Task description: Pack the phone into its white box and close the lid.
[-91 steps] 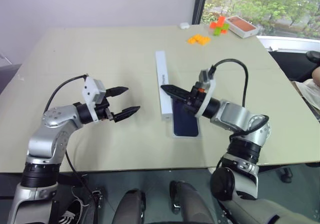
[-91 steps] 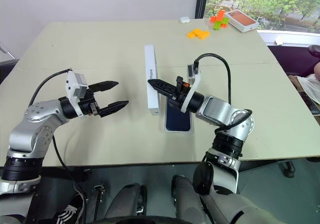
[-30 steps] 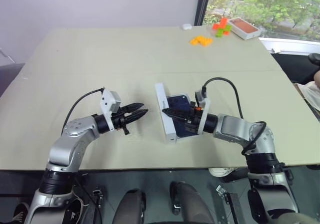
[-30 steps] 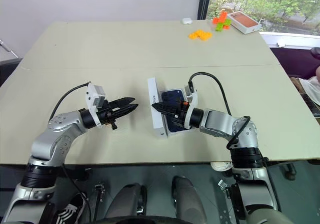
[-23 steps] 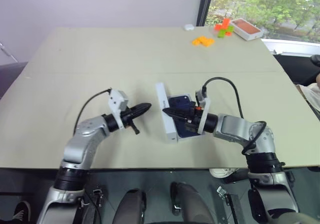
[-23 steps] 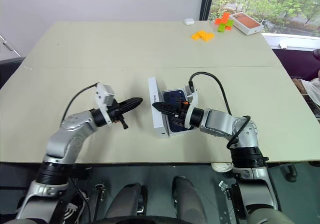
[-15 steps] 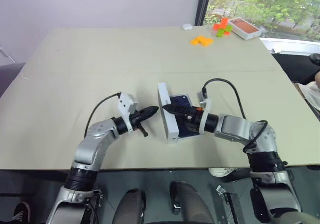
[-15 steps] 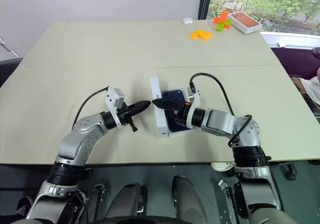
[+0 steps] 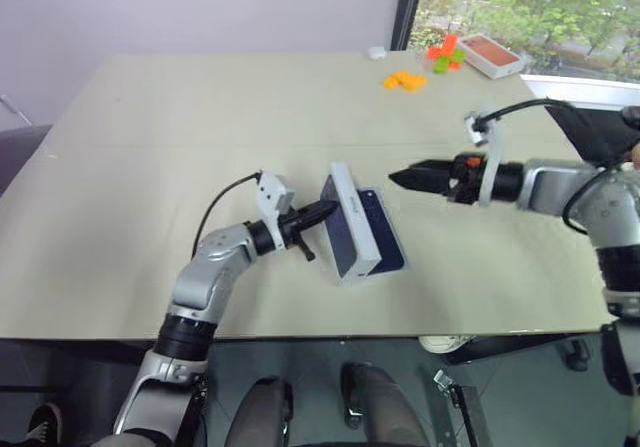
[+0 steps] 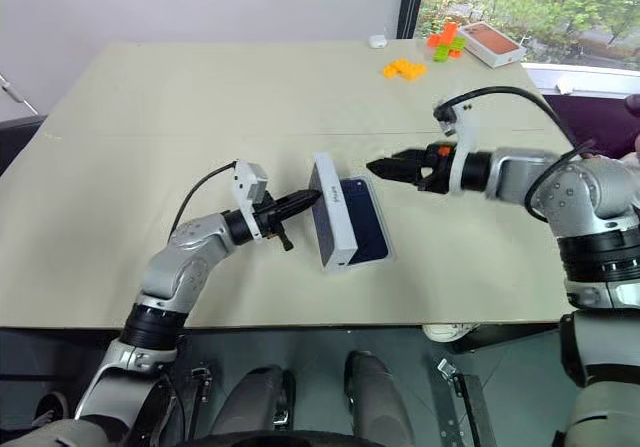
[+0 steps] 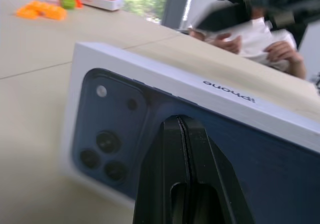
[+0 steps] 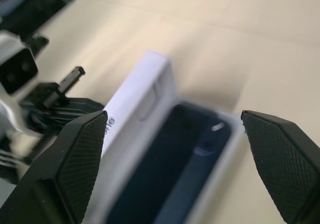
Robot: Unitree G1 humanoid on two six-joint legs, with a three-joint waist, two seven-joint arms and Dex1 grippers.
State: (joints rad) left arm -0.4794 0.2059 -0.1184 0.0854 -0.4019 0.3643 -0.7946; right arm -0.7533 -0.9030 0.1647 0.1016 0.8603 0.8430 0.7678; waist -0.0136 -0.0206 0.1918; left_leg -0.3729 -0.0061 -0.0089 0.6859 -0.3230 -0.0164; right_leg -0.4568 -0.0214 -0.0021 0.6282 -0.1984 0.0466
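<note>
The lid (image 9: 348, 217) stands on its long edge, leaning to the right over the phone (image 9: 386, 239), a dark navy slab lying in the white box (image 12: 227, 139) near the table's front. My left gripper (image 9: 325, 210) is shut, and its tip touches the lid's outer face, which carries a printed phone picture (image 11: 107, 129). My right gripper (image 9: 392, 177) is open with nothing between its fingers. It hangs above the table to the right of the box, apart from it and pointing back at it.
Orange blocks (image 9: 405, 80), red and green blocks (image 9: 443, 52), an orange-topped box (image 9: 490, 55) and a small white object (image 9: 375, 53) sit at the far right corner. A person (image 11: 270, 38) sits beyond the table's right side. The table's front edge (image 9: 300, 327) lies close below the box.
My left gripper moved right to the lid, which tipped over toward the phone. My right gripper opened, rolled and pulled away from the box, to the right.
</note>
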